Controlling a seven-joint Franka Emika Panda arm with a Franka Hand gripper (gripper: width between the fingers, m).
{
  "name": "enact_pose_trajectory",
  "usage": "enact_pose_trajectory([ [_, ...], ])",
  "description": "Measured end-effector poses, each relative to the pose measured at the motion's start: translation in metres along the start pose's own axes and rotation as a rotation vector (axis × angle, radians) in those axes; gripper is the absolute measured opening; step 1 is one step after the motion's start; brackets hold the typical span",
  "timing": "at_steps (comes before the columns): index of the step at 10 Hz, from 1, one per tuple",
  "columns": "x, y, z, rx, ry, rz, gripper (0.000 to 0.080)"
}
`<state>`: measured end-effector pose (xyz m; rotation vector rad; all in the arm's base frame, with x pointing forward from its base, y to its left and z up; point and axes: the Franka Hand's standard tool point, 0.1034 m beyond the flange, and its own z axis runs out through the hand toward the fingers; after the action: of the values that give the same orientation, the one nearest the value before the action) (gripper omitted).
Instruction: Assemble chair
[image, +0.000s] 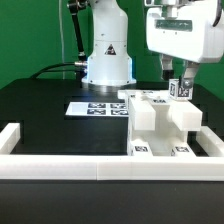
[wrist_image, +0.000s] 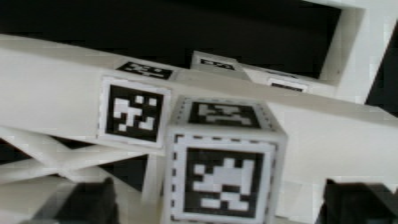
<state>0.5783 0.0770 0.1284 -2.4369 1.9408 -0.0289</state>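
The desk is black and flat; a low white wall runs along its near edge and up both side edges. Behind the desk is a green wall; the robot's white base stands at the far edge, about the middle. The marker board lies flat on the desk in front of the base.

The chair sits by the desk's near corner on the exterior view's right, just inside the low white wall; it is white and blocky, with little black-and-white squares on its top and its near side. The gripper hangs over the chair's far side; its two dark fingers reach down on either side of a small tagged block that stands up from the chair. The pictures do not show if the fingers squeeze the block or sit loose beside it.

In the wrist view the block fills the middle, very close; white chair panels lie behind it.
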Motion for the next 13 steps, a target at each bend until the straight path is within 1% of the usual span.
enact_pose_trajectory([
  [1,-0.002,-0.001,0.0,0.002,0.001,-0.062,0.0636],
  [3,-0.002,-0.002,0.0,0.006,0.005,-0.256,0.0647],
  [5,-0.002,-0.002,0.0,0.006,0.005,-0.429,0.0649],
  [7,-0.008,-0.002,0.001,0.004,0.006,-0.627,0.0649],
  [8,-0.01,-0.002,0.002,0.009,0.011,-0.771,0.0649],
  [10,-0.014,-0.002,0.002,0.007,0.011,-0.93,0.0649],
  [13,-0.013,-0.002,0.002,0.006,0.013,-1.11,0.0649],
])
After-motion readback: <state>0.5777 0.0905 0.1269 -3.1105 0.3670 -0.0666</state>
